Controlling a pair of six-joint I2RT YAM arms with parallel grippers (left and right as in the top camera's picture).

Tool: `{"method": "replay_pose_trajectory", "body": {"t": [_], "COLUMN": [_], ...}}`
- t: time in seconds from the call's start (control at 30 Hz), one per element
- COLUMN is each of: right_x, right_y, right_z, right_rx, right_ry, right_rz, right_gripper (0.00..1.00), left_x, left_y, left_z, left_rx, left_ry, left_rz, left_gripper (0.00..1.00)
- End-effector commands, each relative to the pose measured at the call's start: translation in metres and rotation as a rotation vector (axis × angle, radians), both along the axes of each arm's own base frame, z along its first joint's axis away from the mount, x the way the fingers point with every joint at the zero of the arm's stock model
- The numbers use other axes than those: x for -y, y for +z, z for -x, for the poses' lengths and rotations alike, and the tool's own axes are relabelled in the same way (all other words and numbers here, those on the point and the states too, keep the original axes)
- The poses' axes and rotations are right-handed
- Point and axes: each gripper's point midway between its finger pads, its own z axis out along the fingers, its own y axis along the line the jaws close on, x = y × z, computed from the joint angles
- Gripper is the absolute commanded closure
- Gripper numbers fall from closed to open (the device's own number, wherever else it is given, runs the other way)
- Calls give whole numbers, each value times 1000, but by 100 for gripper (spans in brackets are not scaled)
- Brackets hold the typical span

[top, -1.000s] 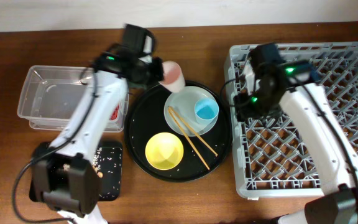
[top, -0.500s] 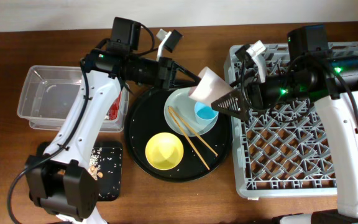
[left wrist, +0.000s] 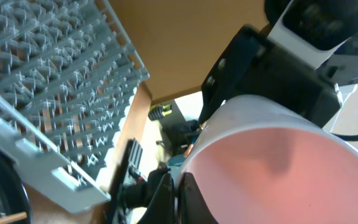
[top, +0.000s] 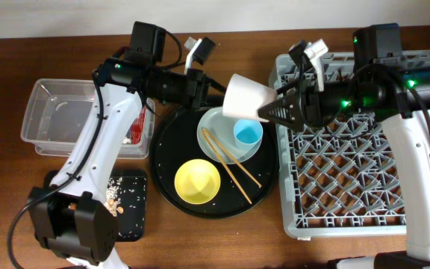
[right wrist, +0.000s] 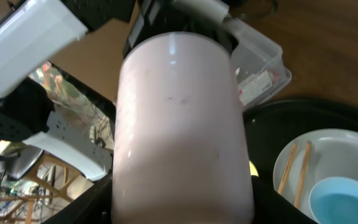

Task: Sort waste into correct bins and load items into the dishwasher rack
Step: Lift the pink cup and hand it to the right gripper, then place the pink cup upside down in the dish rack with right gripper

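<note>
Round black tray (top: 167, 152) mid-table; brown wooden table (top: 222, 240); white wall (top: 51, 15) along far edge.

Robotics lab: left arm (top: 99, 142), right arm (top: 413, 153), table (top: 6, 202).

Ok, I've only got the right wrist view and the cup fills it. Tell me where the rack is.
Observer: The dishwasher rack lies to the robot's right of the white cup, which hangs by the far rim of the round black tray.
Operator: Now tell me who has the cup.
Observer: The left gripper pinches its rim, one finger inside the pink. The right gripper straddles its base, but I can't tell whether it has closed.
</note>
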Motion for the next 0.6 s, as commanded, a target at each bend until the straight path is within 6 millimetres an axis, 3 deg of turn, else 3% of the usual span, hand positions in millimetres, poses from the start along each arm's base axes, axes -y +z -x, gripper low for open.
{"method": "replay_pose_trajectory", "body": {"t": [0.0,0.1,0.13,0.23,0.33,0.47,0.57], "right_x": [16,16,16,16,23,45,72], "right_y": [5,7,8,7,-4,-30,-48], "right_z": [-16,-19,-21,-20,-26,-39,-55], "right_rx": [33,59,72,68,59,-4,-54], "right_ry": [-73,-73,-73,-73,-117,-256,-428], "right_rz": [12,12,11,12,84,252,394], "right_gripper": [43,43,43,43,43,44,44], "left_x": [-1,-2,-4,-6,-11,-36,-44], "left_y": [-2,-9,-15,-26,-31,-61,-70], "left_z": [7,3,-1,-8,-21,-49,-53], "left_rx": [72,77,88,110,162,206,204], "left_ry": [9,29,49,84,127,261,289], "left_rz": [-47,-89,-128,-192,-233,-437,-506], "left_gripper": [99,99,89,80,57,45,40]}}
